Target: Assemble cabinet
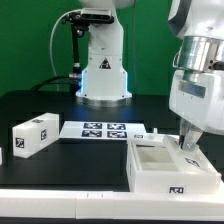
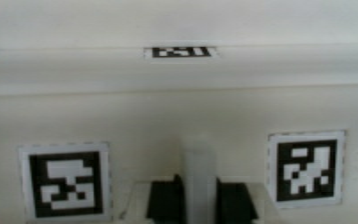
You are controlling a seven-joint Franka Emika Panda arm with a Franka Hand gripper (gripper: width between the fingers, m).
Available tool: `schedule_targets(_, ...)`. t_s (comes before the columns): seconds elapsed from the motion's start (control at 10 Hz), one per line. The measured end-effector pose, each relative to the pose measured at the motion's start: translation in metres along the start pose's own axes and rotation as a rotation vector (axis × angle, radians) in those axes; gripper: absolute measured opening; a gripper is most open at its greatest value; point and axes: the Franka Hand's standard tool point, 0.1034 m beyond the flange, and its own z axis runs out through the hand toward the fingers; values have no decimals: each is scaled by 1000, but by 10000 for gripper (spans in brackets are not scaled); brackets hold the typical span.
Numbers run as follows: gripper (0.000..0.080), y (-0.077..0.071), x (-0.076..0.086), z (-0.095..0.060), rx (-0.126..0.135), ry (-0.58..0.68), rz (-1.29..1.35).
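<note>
Early stage is being judged: cabinet shell being touched at its wall by clenched gripper; white block being left unattached, well apart.

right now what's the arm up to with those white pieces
The arm holds its jaws shut, low at the far side of the open cabinet shell at the exterior view's right. Whether they pinch its wall or only press it is unclear. A smaller white block lies apart at the exterior view's left, beside the marker board. The block is not yet on the shell.
</note>
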Motion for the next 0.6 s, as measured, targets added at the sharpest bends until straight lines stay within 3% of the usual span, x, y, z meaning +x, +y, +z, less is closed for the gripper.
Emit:
schedule_targets(0.3, 65, 0, 1, 0, 2, 15, -3)
schedule_targets(0.4, 120, 0, 2, 0, 1, 16, -3)
schedule_targets(0.5, 308, 1, 2, 1, 1, 17, -4)
schedule_targets(0.6, 444, 1, 2, 1, 1, 17, -4)
